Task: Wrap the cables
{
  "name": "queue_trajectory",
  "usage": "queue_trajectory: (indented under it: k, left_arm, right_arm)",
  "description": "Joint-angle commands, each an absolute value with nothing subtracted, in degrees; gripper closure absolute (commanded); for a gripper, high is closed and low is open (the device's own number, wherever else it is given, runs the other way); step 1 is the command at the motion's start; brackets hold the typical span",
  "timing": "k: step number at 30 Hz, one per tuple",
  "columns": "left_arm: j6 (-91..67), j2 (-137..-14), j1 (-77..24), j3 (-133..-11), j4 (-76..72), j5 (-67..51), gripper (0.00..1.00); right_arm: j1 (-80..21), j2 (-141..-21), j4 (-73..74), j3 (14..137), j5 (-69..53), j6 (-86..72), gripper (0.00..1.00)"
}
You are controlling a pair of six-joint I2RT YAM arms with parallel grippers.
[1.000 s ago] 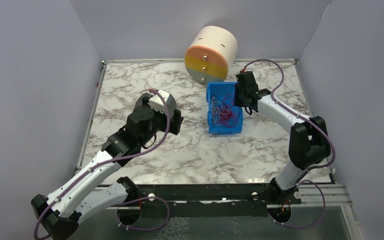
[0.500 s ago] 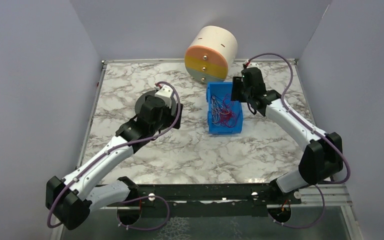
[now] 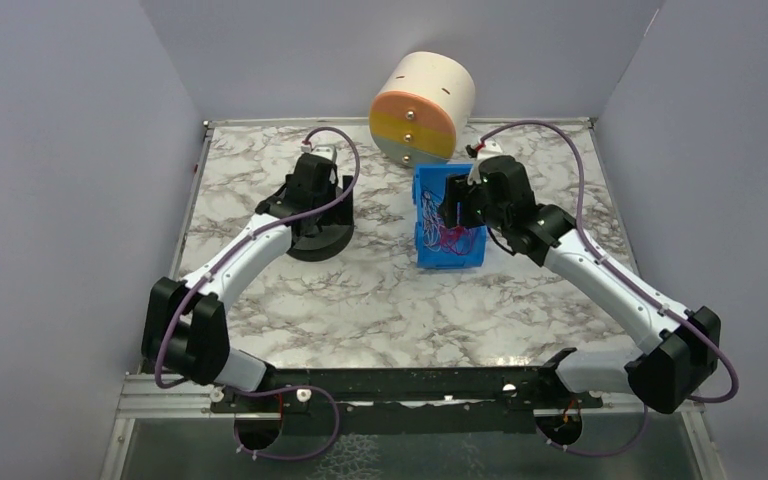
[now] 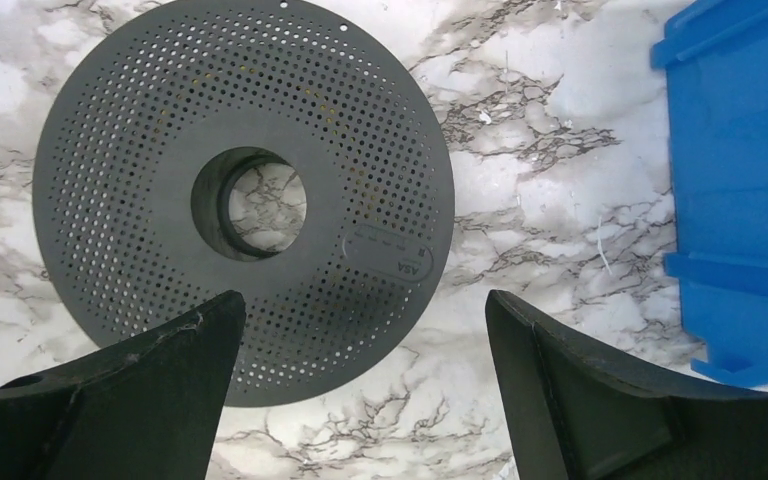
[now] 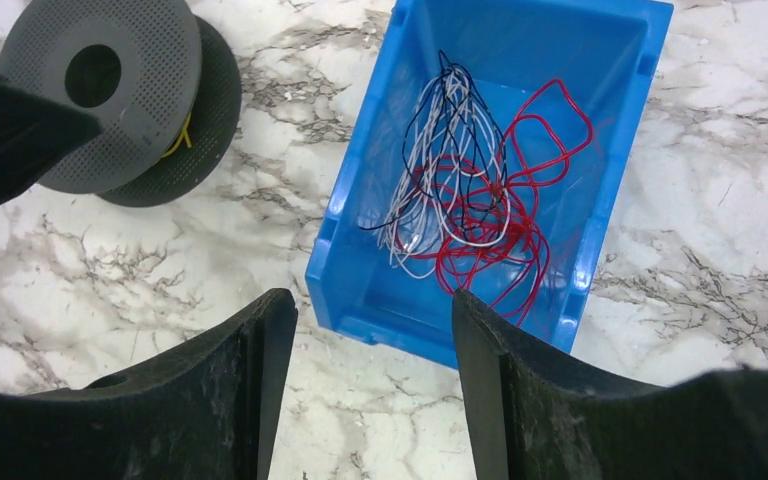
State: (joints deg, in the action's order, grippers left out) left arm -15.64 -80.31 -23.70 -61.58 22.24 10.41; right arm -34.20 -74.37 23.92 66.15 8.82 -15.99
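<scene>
Pickup step: my right claw [image 5: 370, 310] hangs wide over the binned cables [image 5: 470, 200], left claw [image 4: 362, 300] wide above the spool [image 4: 160, 120]; next, pinch one.

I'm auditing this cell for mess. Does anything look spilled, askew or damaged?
Only the cables look messy: they lie in a loose tangle inside the blue bin, none over its rim. The spool lies flat beside the bin. No damage shows.
</scene>
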Motion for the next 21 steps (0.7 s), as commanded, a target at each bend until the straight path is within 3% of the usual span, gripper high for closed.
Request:
queue_trajectory:
  k: [1,4,8,15,21]
  left_arm:
    - [-17.0,-84.1,-22.5,-65.9,23.1,8.9,0.09]
    - [-16.9,-86.6,-21.8,-67.6,23.1,9.4,0.16]
    - [-17.1,-89.3,-18.8,-68.8,24.1,8.3,0.4]
    - [-16.6,-92.6,-15.7,-69.2,24.2,6.5,0.98]
    - [-16.4,-95.9,-14.2,-69.8,24.0,6.2,1.0]
  right_arm:
    - [-34.4,-70.8,25.6,64.4,4.2,-15.2,0.38]
    - [-34.5,-69.0,25.4,63.0,2.9,-15.0,0.41]
    - [-34.5,-67.4,25.2,61.5,2.5,-14.8,0.43]
    - [-34.5,-65.1,24.7,59.5,2.0,-14.9,0.43]
    - [-34.5,-63.8,24.2,58.3,2.0,-14.8,0.43]
